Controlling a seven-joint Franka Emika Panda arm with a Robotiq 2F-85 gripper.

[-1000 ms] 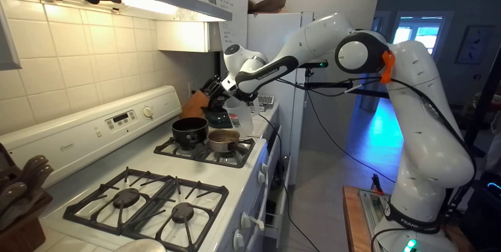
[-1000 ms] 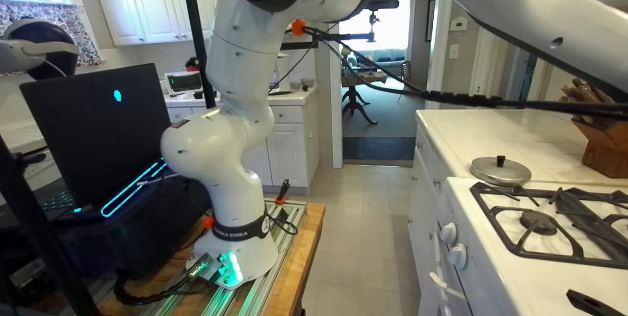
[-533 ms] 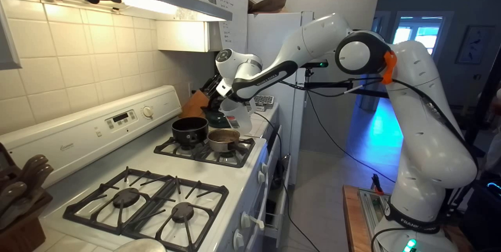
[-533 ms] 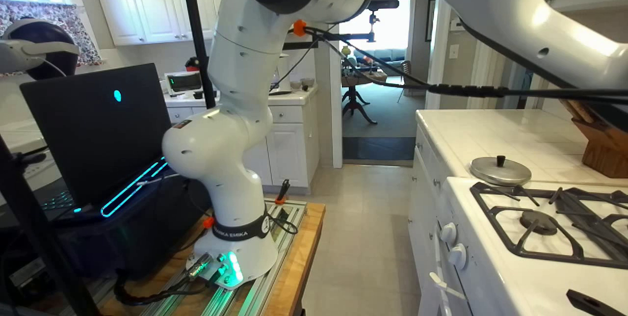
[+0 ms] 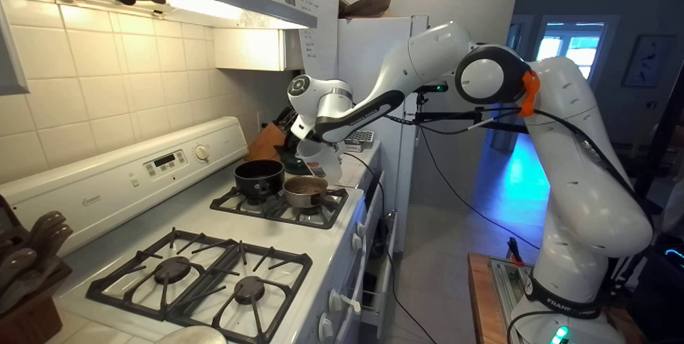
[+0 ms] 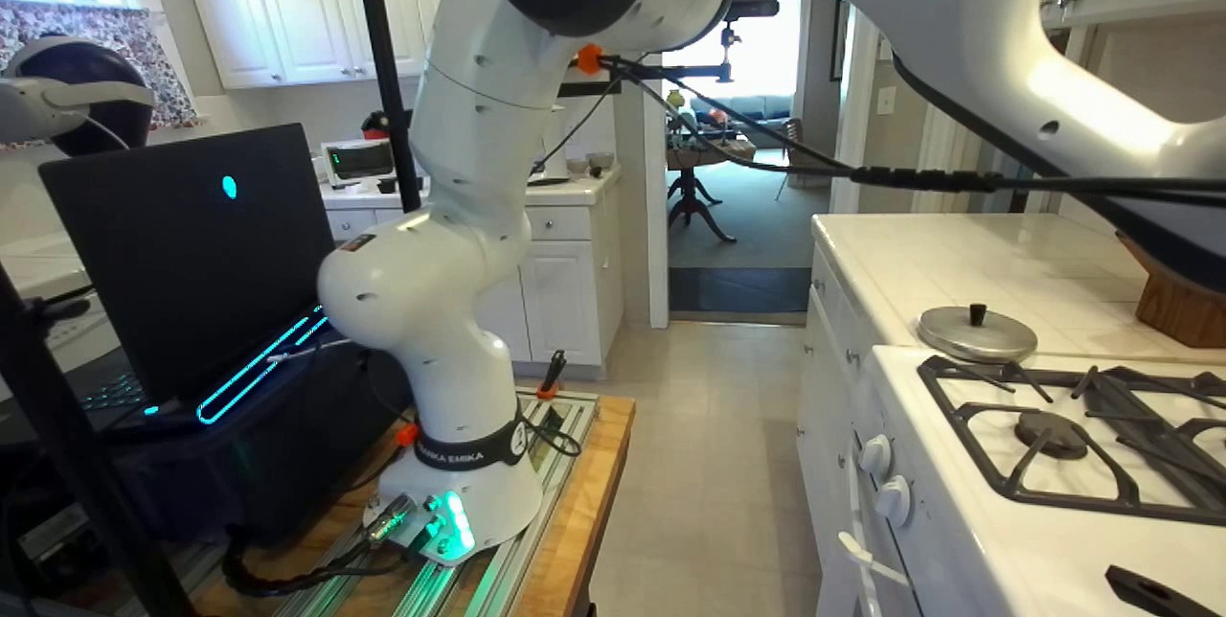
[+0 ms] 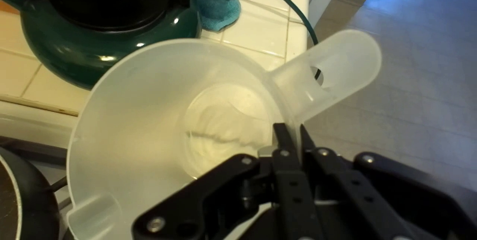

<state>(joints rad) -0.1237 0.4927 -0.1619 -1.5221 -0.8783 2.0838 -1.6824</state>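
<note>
Plastic pitcher (image 7: 149, 94) is right near the green kettle (image 7: 100, 46), and we've got the hand (image 7: 292, 130) pinching its wall by the handle (image 7: 346, 57), probably 'cause something that thin grips easily.

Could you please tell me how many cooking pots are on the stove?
2: a black pot and a shallower metal pot, side by side on the far grate in an exterior view.
</note>
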